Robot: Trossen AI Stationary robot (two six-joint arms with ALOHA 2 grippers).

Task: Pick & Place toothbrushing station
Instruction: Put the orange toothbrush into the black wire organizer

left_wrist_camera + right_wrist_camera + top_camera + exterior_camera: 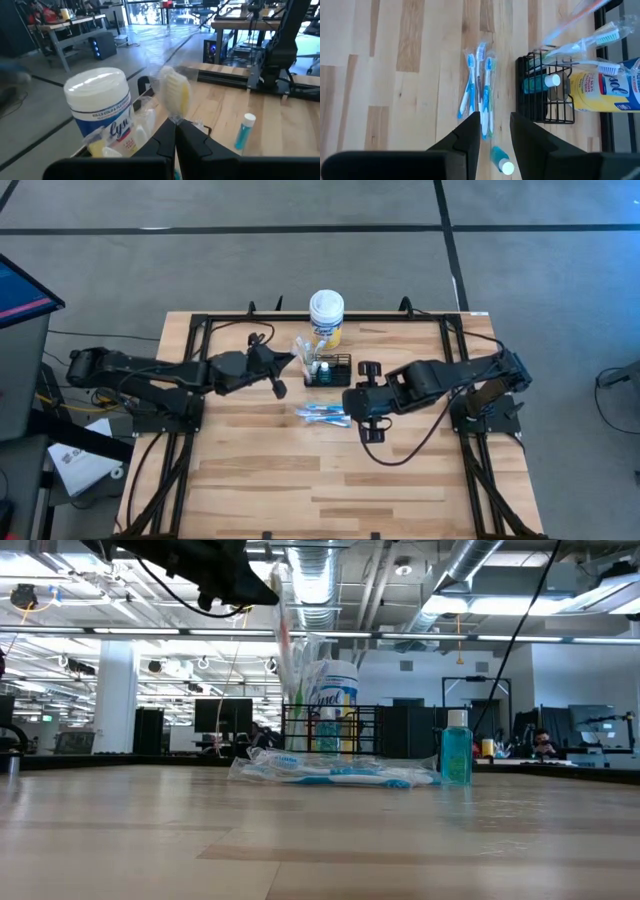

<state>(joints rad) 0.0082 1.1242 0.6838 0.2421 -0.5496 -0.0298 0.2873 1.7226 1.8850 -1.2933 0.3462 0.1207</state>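
A: Left gripper?
B: Fingers pressed together on a clear crinkled wrapper holding a toothbrush with pale yellow bristles. It hangs above the caddy's far-left corner, beside the canister.

A: Right gripper?
B: Fingers apart with nothing between them, above the wrapped blue-and-white toothbrushes lying flat on the butcher-block table.

A: The toothbrushing station?
B: Low black wire-mesh box, rectangular, standing near the table's far edge, just in front of the yellow, white-lidded canister. Inside: a teal bottle with a white cap, plus wrapped brushes leaning out.

A: Hard to read?
B: The held brush is blurred in the left wrist view. A second teal bottle stands loose near the right gripper, partly hidden from above.
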